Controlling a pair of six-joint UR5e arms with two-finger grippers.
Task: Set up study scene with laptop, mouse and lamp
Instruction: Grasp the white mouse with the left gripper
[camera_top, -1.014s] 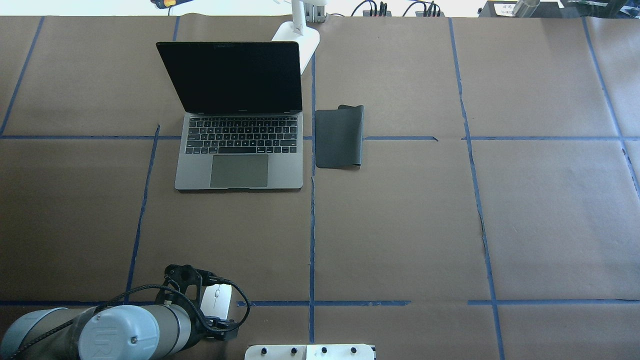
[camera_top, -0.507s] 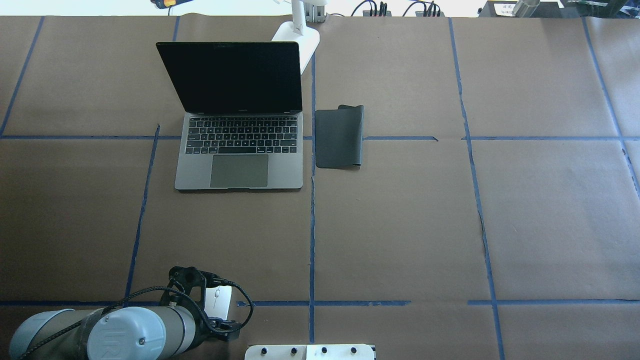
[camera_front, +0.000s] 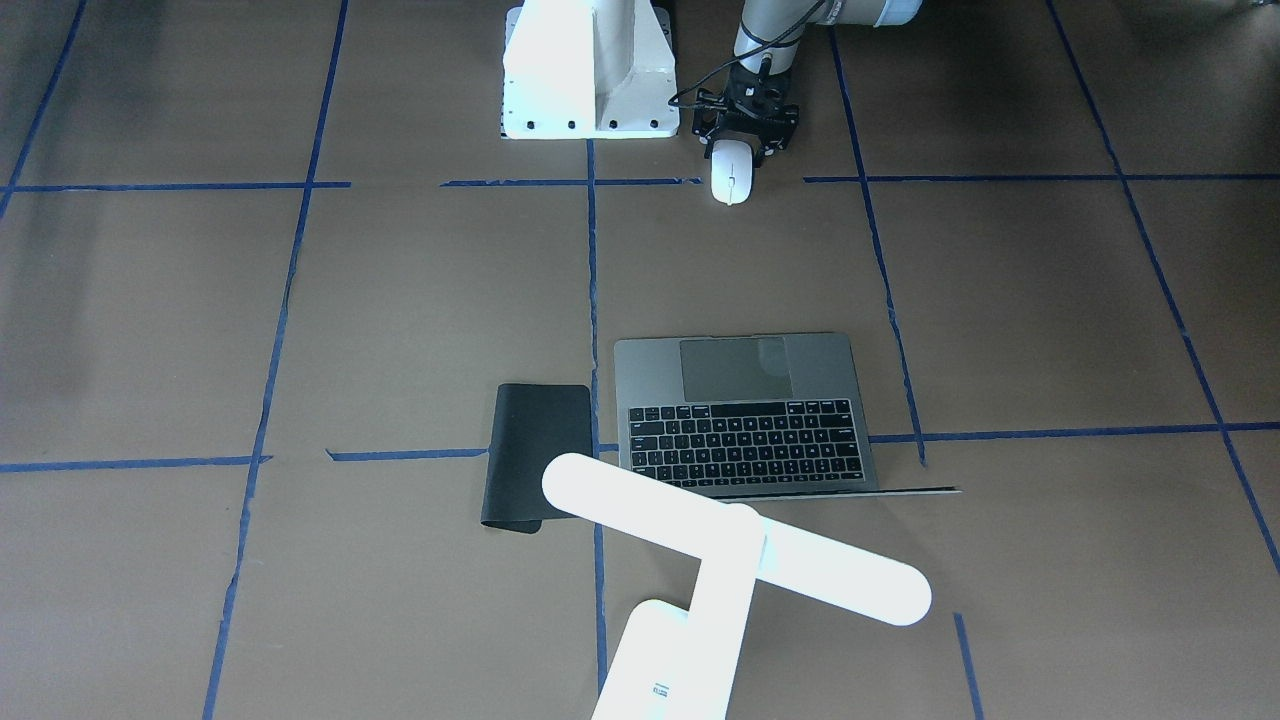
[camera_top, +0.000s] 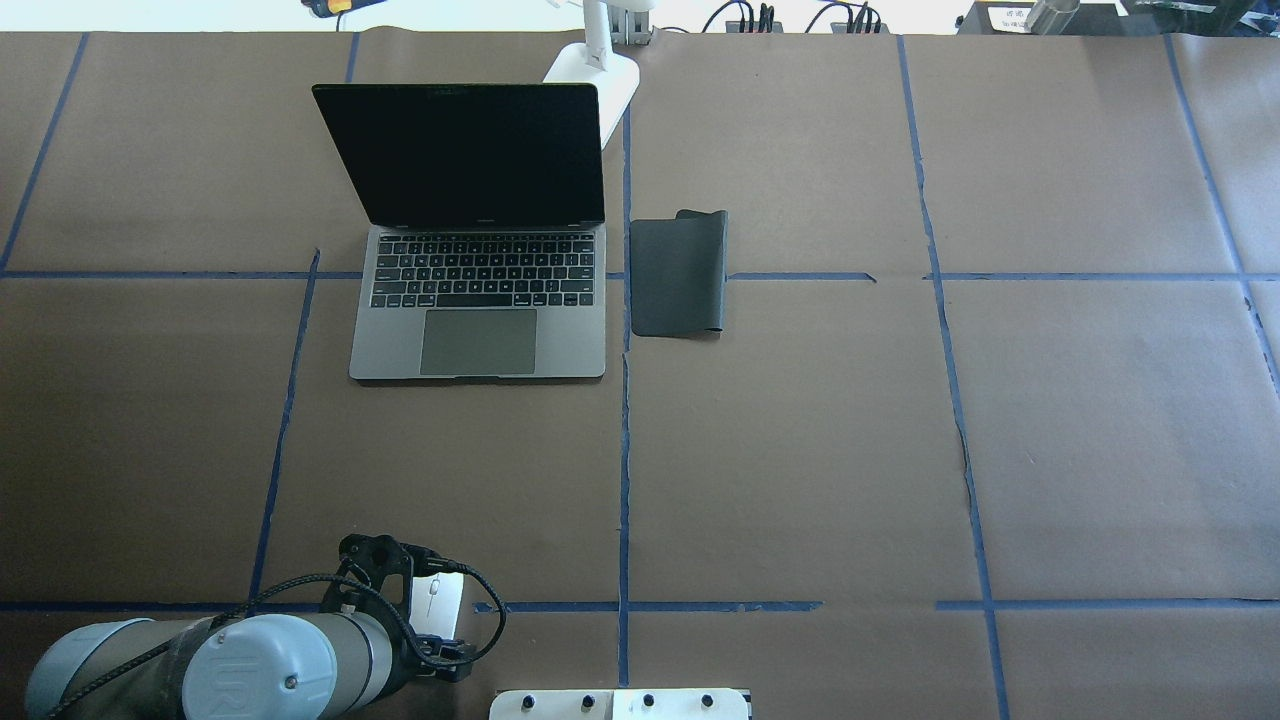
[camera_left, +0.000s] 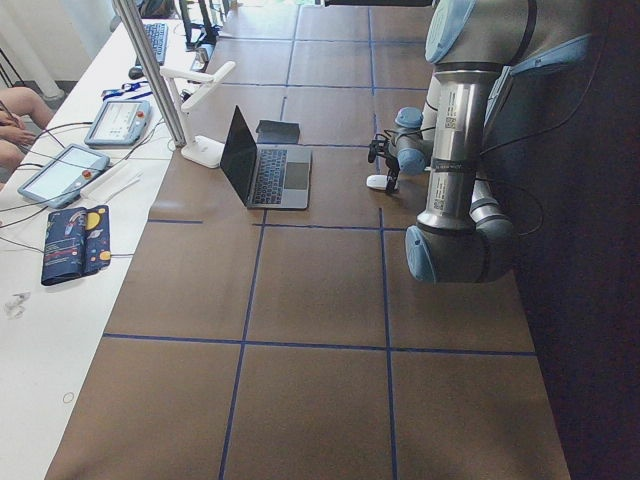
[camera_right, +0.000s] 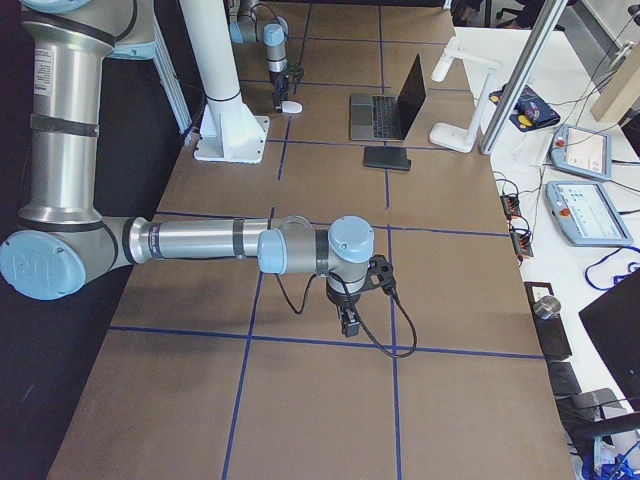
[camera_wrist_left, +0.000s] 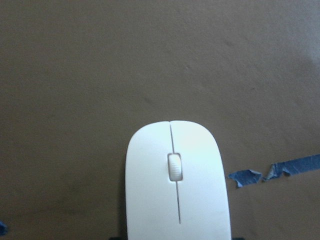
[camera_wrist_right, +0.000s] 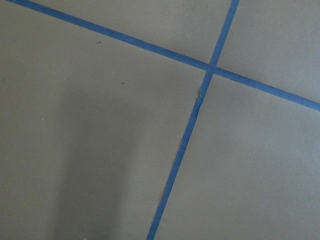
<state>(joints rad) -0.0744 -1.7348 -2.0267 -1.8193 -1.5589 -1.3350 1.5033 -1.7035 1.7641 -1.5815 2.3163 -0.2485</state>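
I judge the mouse pickup is in hand: my left gripper (camera_front: 742, 140) straddles the rear of the small glossy white oval mouse (camera_front: 731, 180), which lies flat at the table's near left, well apart from the open dark-grey metal laptop (camera_top: 478, 300); I cannot tell whether it grips, so next comes a firm squeeze and a lift.
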